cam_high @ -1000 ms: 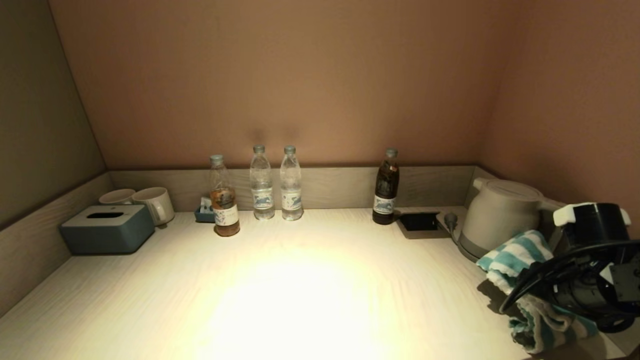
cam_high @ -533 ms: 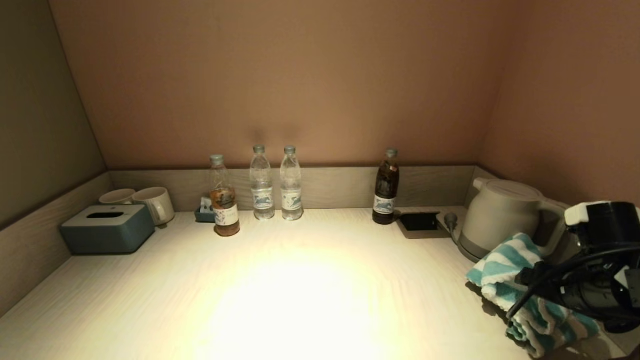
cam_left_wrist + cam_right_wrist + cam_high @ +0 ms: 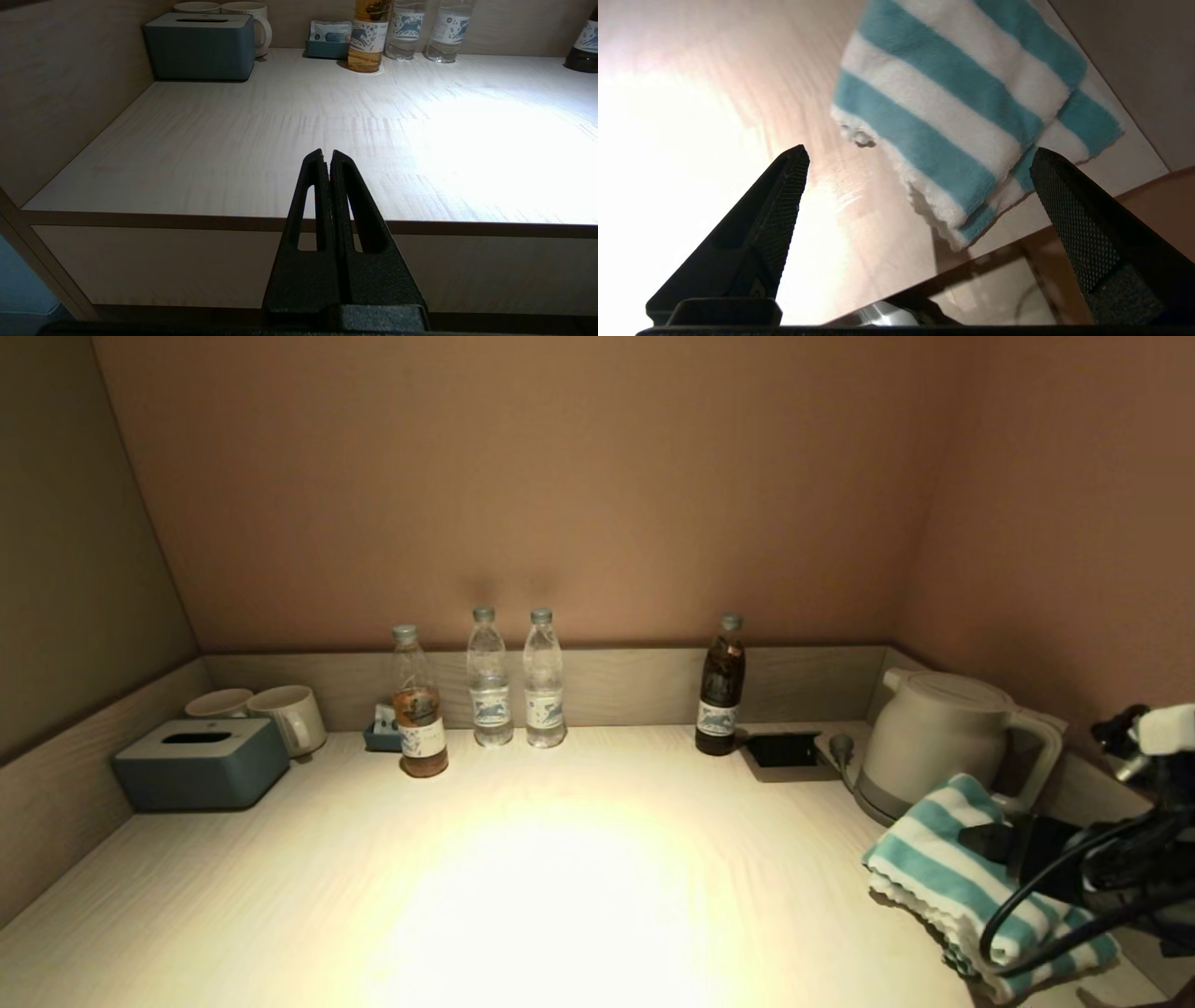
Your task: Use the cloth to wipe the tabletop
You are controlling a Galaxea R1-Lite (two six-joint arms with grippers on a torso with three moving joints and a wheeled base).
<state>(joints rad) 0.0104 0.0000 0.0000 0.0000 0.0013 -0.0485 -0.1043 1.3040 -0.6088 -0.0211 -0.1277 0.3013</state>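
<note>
In the head view, the cloth point(image 3: 971, 882), striped teal and white and folded, is seen lying on the tabletop point(image 3: 560, 877) at its near right corner, just in front of the kettle point(image 3: 934, 737). The right gripper point(image 3: 1004, 845) is backing away from the cloth; contact between fingers and fabric cannot be made out from here. Bottles point(image 3: 509, 681) are lined along the back wall, and a tissue box point(image 3: 201, 763) with mugs point(image 3: 285, 714) is placed at the far left, so the middle of the surface is left bare for wiping.

In the left wrist view, the left gripper point(image 3: 327, 156) is seen pressed together on nothing and held off the near edge of the tabletop point(image 3: 233, 154); this arm appears parked.

In the right wrist view, the right gripper point(image 3: 920, 161) is spread wide with nothing held, and the cloth point(image 3: 952, 116) is framed between and beyond its fingers point(image 3: 784, 186). The step in hand is judged to be the withdrawal, the cloth having been let go. It would be done best if the fingers were raised clear of the cloth, and closed only once the layers are well away from them, so the fold is not pulled open. The kettle and its cord should be kept clear of.
</note>
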